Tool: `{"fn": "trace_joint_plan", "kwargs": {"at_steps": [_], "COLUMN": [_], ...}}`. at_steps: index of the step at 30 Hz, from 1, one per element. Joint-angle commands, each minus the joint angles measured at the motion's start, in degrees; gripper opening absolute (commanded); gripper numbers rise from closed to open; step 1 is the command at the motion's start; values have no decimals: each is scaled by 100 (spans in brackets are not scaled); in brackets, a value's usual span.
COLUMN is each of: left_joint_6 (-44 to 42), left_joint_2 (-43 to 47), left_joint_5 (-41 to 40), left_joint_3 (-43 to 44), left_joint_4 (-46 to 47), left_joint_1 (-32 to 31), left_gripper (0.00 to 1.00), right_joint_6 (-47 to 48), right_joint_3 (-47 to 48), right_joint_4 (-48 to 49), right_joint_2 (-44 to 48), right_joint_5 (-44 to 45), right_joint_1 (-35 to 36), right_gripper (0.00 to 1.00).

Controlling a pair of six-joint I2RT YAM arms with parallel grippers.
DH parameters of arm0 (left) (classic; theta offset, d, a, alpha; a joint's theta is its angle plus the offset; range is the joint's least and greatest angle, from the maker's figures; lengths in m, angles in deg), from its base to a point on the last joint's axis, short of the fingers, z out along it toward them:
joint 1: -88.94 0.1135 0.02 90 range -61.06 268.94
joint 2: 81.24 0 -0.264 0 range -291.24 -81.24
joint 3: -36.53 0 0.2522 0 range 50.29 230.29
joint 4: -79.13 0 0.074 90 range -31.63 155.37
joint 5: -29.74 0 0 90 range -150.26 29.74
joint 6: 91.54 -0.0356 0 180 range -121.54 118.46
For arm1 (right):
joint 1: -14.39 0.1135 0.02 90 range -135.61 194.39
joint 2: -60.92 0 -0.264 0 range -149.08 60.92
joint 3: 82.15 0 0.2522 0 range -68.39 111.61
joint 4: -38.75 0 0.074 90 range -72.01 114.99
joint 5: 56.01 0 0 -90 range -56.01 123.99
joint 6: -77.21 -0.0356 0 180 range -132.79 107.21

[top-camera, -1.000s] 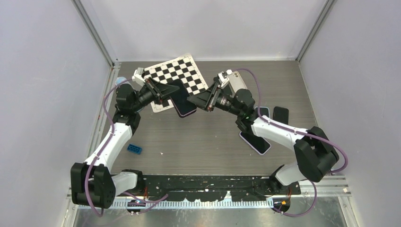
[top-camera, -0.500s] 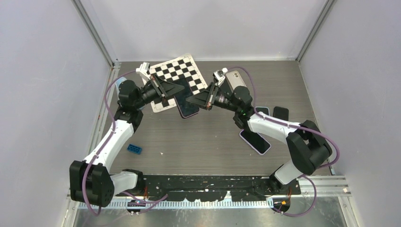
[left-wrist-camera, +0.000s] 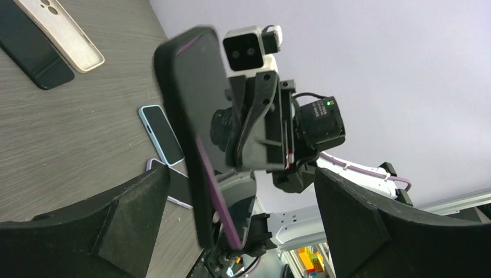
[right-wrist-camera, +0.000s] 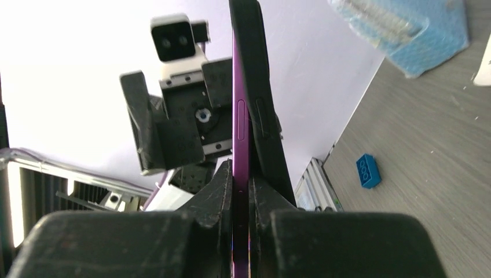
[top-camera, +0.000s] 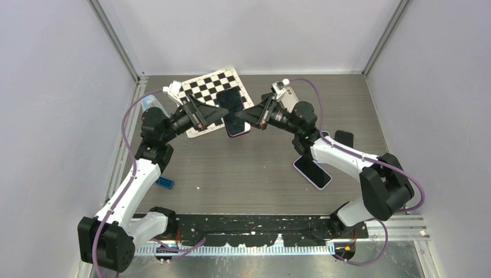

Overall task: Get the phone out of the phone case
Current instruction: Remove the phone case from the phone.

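Phone (right-wrist-camera: 240, 116), purple edge showing beside black phone case (right-wrist-camera: 263, 87), held aloft over tabletop (top-camera: 260, 168), long axis running near to far, pinched by narrowed right hand (top-camera: 238, 115); left hand (top-camera: 222, 117) spread wide around it.

1. This was a robotics lab cell: plain pale wall panels (top-camera: 52, 116) in aluminium framing (top-camera: 116, 40) boxed in a grey surface (top-camera: 249, 179).
2. A checkerboard calibration card (top-camera: 208, 87) lay at the back.
3. A cabled left arm (top-camera: 136, 179) and right arm (top-camera: 341, 159) were bolted to a black rail (top-camera: 249, 223).
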Motion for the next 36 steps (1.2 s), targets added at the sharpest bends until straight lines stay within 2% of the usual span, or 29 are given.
{"fn": "trace_joint_plan", "kwargs": {"at_steps": [1, 5, 9, 11, 14, 29, 36], "left_joint_6": [-251, -257, -301, -293, -192, -108, -33], "left_joint_2": [60, -45, -243, -407, -589, -657, -770], "left_joint_5": [32, 303, 448, 641, 856, 946, 985], "left_joint_3": [-156, -407, -341, -256, -232, -264, -258], "left_joint_4": [210, 863, 1242, 1323, 1635, 1790, 1932], "left_joint_1": [50, 51, 51, 28, -31, -46, -85], "left_gripper": [98, 97, 74, 69, 68, 74, 61], "right_joint_6": [-280, -357, -521, -656, -794, -921, -935], "right_joint_3": [194, 199, 223, 230, 235, 238, 230], "right_joint_4": [464, 464, 591, 734, 906, 1114, 1216], "right_joint_2": [564, 732, 758, 728, 687, 405, 365], "right_joint_5": [160, 165, 155, 143, 116, 67, 31], "right_joint_1": [-232, -339, -398, -416, -431, -460, -457], "right_gripper": [1, 1, 1, 1, 1, 1, 1]}}
